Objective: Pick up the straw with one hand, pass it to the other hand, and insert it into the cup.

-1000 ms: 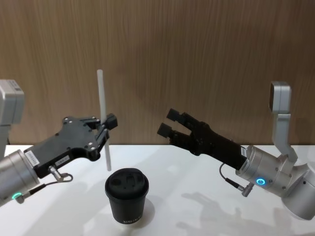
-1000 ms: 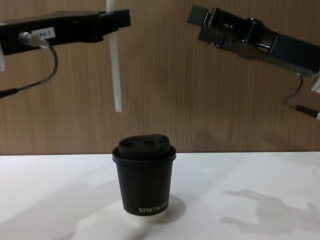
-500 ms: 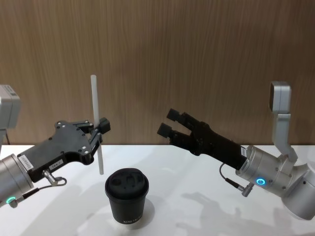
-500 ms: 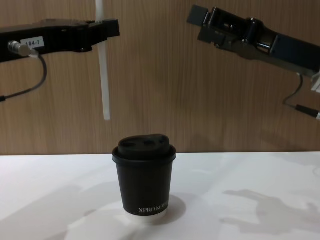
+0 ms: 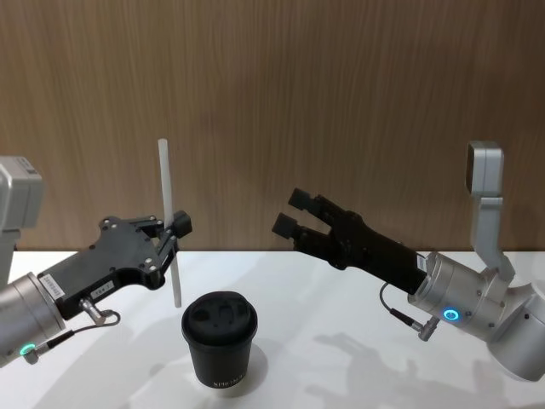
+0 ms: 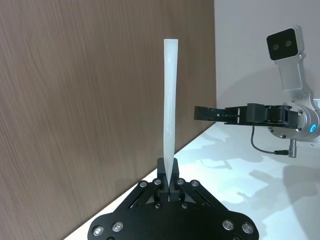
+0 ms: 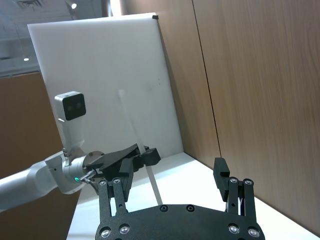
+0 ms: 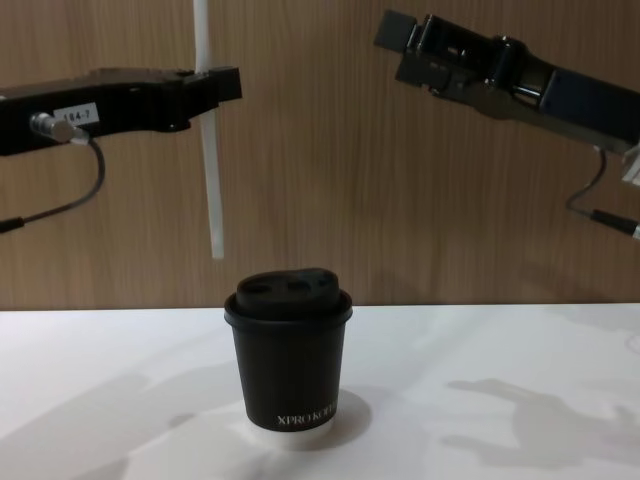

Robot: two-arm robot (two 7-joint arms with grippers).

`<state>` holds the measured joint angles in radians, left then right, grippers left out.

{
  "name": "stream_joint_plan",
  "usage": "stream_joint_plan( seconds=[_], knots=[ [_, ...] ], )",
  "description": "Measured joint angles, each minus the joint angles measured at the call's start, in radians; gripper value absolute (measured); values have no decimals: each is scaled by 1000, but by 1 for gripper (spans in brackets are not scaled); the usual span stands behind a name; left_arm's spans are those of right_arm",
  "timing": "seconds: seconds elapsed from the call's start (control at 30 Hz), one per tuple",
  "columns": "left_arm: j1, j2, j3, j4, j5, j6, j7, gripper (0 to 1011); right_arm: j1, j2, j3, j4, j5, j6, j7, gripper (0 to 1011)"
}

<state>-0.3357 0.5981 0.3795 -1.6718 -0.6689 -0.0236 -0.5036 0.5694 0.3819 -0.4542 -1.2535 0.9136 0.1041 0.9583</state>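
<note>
The white straw (image 5: 168, 223) (image 8: 210, 180) (image 6: 168, 125) (image 7: 137, 152) stands upright in the air, with my left gripper (image 5: 174, 233) (image 8: 222, 90) (image 6: 167, 180) shut on it near its middle. Its lower end hangs above and to the left of the black lidded cup (image 5: 219, 339) (image 8: 290, 355), which stands on the white table. My right gripper (image 5: 291, 213) (image 8: 400, 38) (image 7: 172, 177) is held open in the air to the right of the cup, holding nothing.
The white table (image 5: 341, 341) (image 8: 500, 400) ends at a brown wood-grain wall (image 5: 341, 102) close behind both arms. A white board (image 7: 100, 75) stands at the table's left end.
My left gripper carried the straw leftward away from the right gripper, then lowered it slightly. The right gripper has stayed still and open.
</note>
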Motion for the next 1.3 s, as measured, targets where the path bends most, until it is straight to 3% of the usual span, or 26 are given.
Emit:
stream_joint_plan(
  seconds=[0.7, 1.3],
  knots=[
    [-46, -71, 20, 105, 3, -19, -53, 5, 0, 0, 0, 0, 0, 0, 0, 1001],
    [-58, -95, 27, 147, 0, -20, -76, 5, 0, 0, 0, 0, 0, 0, 0, 1001]
  ],
)
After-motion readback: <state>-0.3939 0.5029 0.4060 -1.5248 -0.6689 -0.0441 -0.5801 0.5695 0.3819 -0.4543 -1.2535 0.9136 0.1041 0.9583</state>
